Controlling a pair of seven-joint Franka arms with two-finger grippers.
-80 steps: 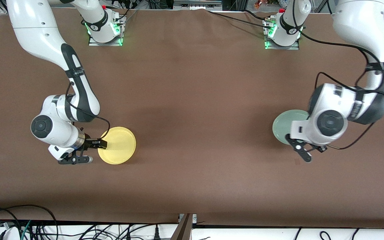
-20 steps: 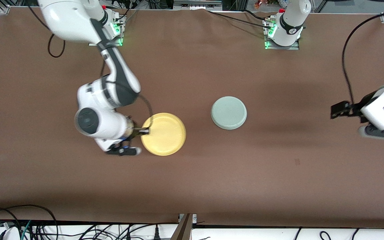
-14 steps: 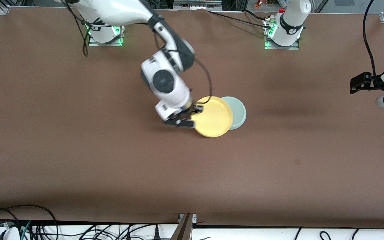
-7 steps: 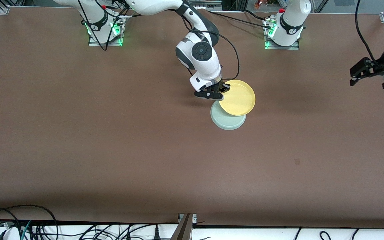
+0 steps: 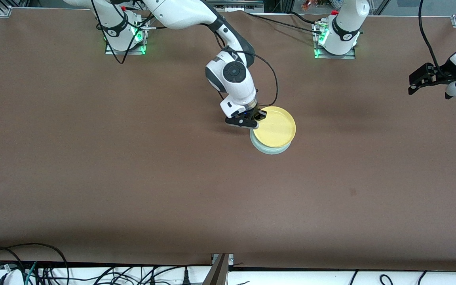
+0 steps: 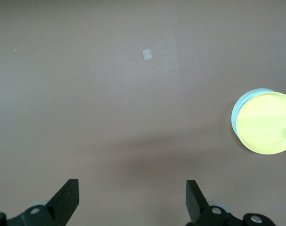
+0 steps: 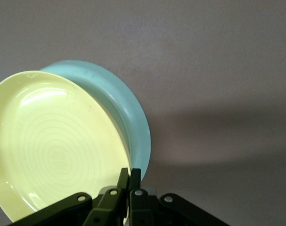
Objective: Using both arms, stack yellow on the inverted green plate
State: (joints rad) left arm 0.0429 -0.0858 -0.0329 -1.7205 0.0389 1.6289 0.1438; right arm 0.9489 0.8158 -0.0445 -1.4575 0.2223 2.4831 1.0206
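Observation:
The yellow plate sits right side up over the inverted pale green plate, which lies at the table's middle and shows only as a crescent under it. My right gripper is shut on the yellow plate's rim at the edge toward the right arm's end. In the right wrist view the yellow plate overlaps the green plate, and the right gripper pinches the rim. My left gripper is open and empty, raised over the left arm's end of the table. In the left wrist view the left gripper is wide open, with both plates far off.
The brown table is bare apart from the plates. A small pale mark lies on the table surface. Arm bases stand along the edge farthest from the front camera. Cables hang below the near edge.
My right gripper carried the yellow plate from the right arm's end to over the green plate and lowered it onto it. My left arm left the green plate inverted at the middle and withdrew.

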